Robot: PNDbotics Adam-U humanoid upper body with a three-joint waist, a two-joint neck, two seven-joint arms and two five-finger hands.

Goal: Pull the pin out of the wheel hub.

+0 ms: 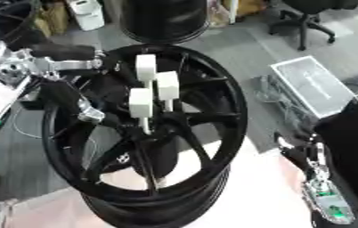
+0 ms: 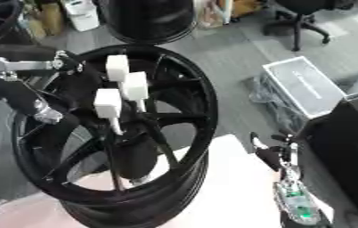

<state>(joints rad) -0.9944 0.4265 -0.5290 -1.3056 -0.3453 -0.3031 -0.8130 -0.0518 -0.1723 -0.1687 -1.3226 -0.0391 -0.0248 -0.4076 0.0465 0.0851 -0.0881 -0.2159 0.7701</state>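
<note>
Black spoked wheel hub (image 1: 147,133) lying flat, 3 white pins (image 1: 141,103) in centre, right hand (image 1: 300,153) fingers relaxed, left hand fingers unclear.

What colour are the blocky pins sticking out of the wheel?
White pins, clearest in the left eye view.

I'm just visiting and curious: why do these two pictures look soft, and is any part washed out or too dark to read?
Left eye view: everything is slightly blurred; the white pins glare, edges soft; the black wheel hub loses spoke detail in shadow. Right eye view: the same softness; the pale table is washed out, and the right hand at the lower right is still readable.
</note>
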